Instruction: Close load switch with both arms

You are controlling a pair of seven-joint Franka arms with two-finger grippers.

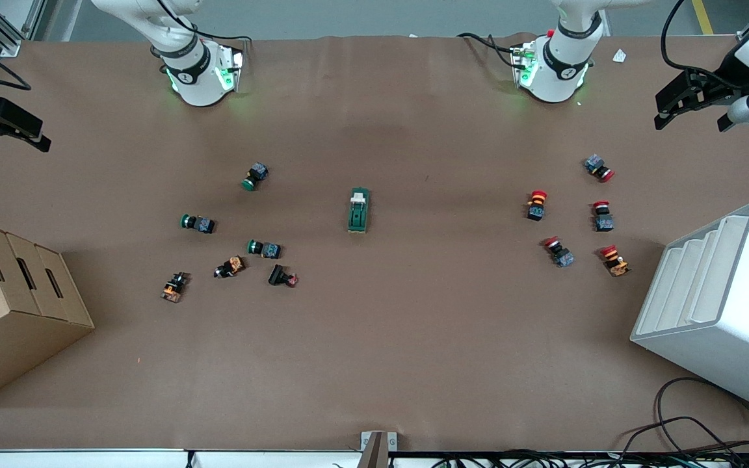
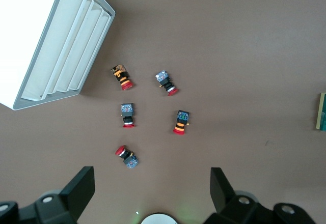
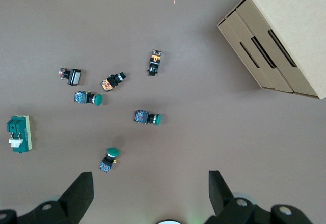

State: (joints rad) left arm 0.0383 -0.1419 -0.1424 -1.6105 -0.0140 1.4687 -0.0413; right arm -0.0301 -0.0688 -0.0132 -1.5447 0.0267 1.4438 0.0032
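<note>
The load switch [image 1: 359, 210], a dark green block with a cream lever piece at one end, lies flat at the middle of the table. It also shows in the right wrist view [image 3: 19, 133] and at the edge of the left wrist view [image 2: 322, 111]. My left gripper [image 1: 664, 110] hangs high over the left arm's end of the table, open and empty [image 2: 152, 183]. My right gripper [image 1: 36, 133] hangs over the right arm's end, also open with nothing between its fingers [image 3: 150, 186]. Both are well away from the switch.
Several red-capped push buttons [image 1: 569, 214] lie toward the left arm's end, beside a white slotted bin [image 1: 719, 305]. Several green-capped and other buttons [image 1: 231, 240] lie toward the right arm's end, near a cardboard box [image 1: 10, 305]. Cables [image 1: 686, 429] trail at the table's near edge.
</note>
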